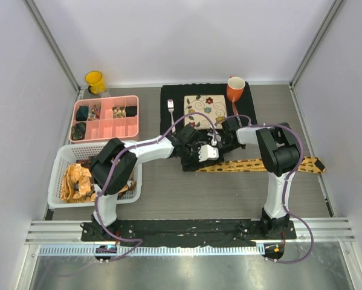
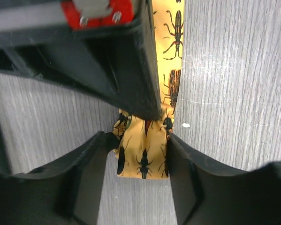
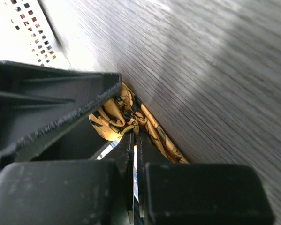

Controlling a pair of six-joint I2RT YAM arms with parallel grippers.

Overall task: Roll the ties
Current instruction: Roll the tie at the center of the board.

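Note:
A mustard-yellow tie [image 1: 259,164] printed with dark insects lies flat across the table, running right from the two grippers. My left gripper [image 1: 198,165] stands open astride its near end [image 2: 145,152]; the right finger [image 2: 182,164] touches the fabric's edge and the left finger stands a little off it. My right gripper [image 1: 214,159] is just beyond, over the same tie. In the right wrist view it [image 3: 136,135] is shut, and the bunched folds of the tie [image 3: 113,112] are pinched at its tips. More ties [image 1: 78,180] lie heaped in the white basket [image 1: 64,152].
A pink compartment tray [image 1: 107,128] sits behind the basket, with a yellow cup [image 1: 95,81] at the back left. A black mat [image 1: 168,93] at the back centre carries a patterned square [image 1: 205,110], a fork [image 1: 171,109] and an orange mug [image 1: 235,89].

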